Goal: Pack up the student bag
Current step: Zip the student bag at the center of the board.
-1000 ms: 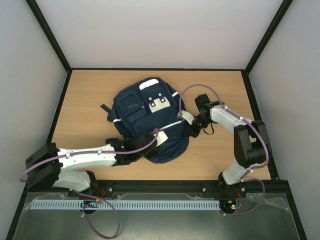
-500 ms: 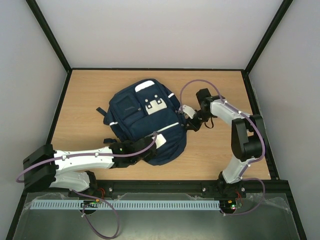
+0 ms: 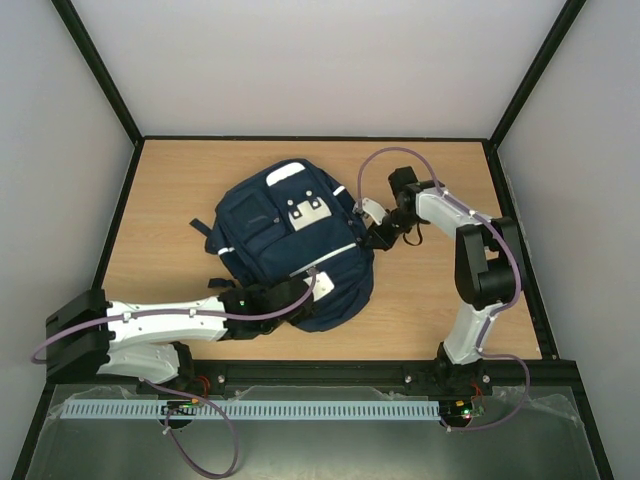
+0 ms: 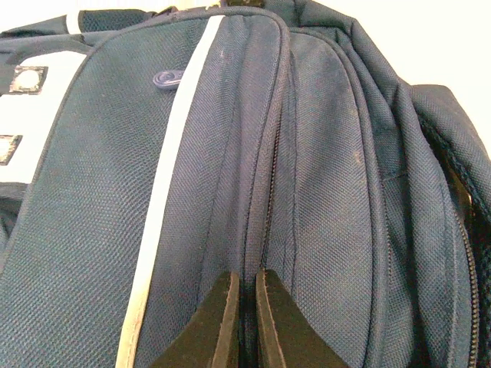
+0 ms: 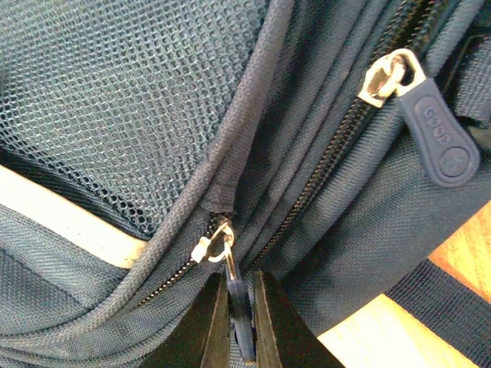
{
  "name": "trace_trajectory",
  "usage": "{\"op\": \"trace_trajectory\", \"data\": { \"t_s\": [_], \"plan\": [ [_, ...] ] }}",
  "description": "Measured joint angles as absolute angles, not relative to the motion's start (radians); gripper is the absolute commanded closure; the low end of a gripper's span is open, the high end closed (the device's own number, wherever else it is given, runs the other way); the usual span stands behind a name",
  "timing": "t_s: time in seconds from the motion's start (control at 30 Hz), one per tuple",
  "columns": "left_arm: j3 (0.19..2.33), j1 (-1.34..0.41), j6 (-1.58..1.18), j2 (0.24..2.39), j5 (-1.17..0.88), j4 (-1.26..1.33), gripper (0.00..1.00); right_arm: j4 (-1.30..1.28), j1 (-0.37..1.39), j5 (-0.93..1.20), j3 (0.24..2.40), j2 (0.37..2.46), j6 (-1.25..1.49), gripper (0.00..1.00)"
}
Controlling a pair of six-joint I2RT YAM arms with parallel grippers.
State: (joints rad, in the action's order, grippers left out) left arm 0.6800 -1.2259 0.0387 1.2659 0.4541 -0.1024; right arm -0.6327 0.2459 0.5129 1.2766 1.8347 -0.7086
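Wooden tabletop (image 3: 170,200) carrying the student bag (image 3: 270,225) flat at frame centre: left gripper (image 4: 245,282), at the bag's lower edge, fingers pressed together along a zip seam; right gripper (image 5: 236,282), at the bag's right side, clamped on a zip pull (image 5: 244,331).

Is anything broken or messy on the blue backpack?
Nothing looks broken or spilled. The large navy-blue fabric backpack just lies slanted on the wooden table. The right claw pinches a small blue zip pull on it.
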Motion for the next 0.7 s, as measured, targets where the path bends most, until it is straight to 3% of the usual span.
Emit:
{"op": "trace_trajectory", "data": {
  "t_s": [0.1,0.27,0.43,0.53,0.63,0.7],
  "plan": [
    [0.672,-1.228,0.040,1.243,0.464,-0.109,0.89,-0.628,0.245,0.511,1.282,1.834,-0.689,0.73],
    [0.675,-1.236,0.027,1.190,0.507,-0.168,0.38,-0.555,0.214,0.465,1.282,1.798,-0.620,0.50],
    [0.751,-1.204,-0.008,1.156,0.612,-0.231,0.02,-0.485,0.147,0.440,1.282,1.678,-0.493,0.41],
    [0.809,-1.138,-0.010,1.117,0.647,-0.237,0.01,-0.463,0.113,0.433,1.282,1.586,-0.412,0.29],
    [0.865,-1.047,-0.011,1.085,0.655,-0.235,0.01,-0.424,0.099,0.406,1.260,1.457,-0.332,0.01],
    [0.904,-0.976,-0.016,1.079,0.649,-0.230,0.01,-0.397,0.099,0.380,1.237,1.377,-0.282,0.01]
  ]
}}
